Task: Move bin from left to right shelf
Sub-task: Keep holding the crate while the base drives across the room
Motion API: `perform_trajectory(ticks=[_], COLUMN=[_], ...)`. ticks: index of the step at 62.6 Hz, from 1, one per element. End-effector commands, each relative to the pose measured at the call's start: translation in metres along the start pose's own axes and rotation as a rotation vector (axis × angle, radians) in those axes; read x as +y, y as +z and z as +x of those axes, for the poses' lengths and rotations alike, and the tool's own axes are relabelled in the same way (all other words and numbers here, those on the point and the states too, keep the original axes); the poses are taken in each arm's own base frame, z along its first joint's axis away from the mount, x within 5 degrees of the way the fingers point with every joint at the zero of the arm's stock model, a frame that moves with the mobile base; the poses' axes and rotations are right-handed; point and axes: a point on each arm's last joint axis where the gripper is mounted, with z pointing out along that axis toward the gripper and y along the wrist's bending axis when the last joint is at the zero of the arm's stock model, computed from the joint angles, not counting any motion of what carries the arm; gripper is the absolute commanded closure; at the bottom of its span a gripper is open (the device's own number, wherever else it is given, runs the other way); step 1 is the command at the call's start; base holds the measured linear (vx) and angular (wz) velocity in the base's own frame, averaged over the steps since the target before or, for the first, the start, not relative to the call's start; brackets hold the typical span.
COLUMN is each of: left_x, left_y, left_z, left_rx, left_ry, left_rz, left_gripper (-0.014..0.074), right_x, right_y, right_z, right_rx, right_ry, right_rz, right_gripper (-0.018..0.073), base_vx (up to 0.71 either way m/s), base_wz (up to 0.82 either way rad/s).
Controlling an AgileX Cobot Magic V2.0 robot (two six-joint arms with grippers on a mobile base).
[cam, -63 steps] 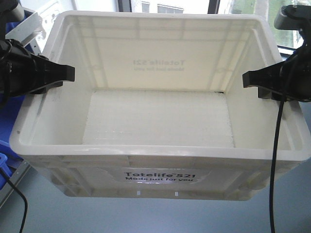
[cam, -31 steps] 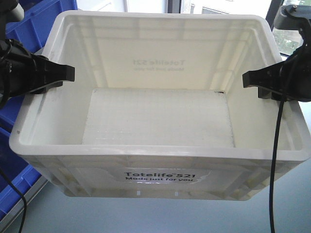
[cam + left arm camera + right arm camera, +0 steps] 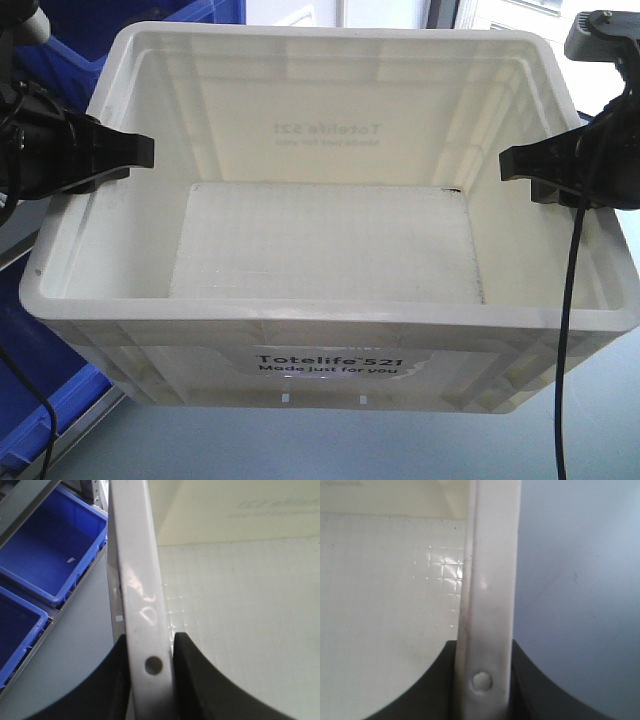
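Note:
The bin, a large white tote printed "Totelife 521", fills the front view and hangs above the grey floor, empty inside. My left gripper is shut on its left rim, one black finger showing inside the wall. My right gripper is shut on the right rim in the same way. In the left wrist view the white rim runs between my two black fingertips. In the right wrist view the rim is likewise clamped between the fingertips.
Blue bins sit on a shelf at the lower left, and another blue bin shows at the upper left. In the left wrist view blue bins lie on shelving beside the tote. Windows stand behind. A black cable hangs from the right arm.
The tote stays fixed between both grippers while the background slides: blue bins at the left shift and more shelf shows at the lower left.

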Motion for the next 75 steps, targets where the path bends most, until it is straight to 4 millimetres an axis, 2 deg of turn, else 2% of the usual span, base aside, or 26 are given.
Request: perform_trajectory(ticks=[1,75], left_x=[-0.0008,-0.0008], left_y=[-0.0228,-0.0228], left_z=[-0.0159,-0.0159], left_rx=[-0.169,-0.169], left_ry=[0.046,0.046], left_rz=[0.018,0.018], left_gripper=[0.0603,0.0603], right_x=[-0.0066,-0.0066], right_y=[-0.022,-0.022], right_z=[-0.0159,-0.0159], right_rx=[-0.184,-0.184], right_ry=[-0.046,-0.046], right_rz=[0.032,0.032], right_gripper=[0.0564,0.0564], base_vx=[0.16,0.12], base_wz=[0.37,0.46])
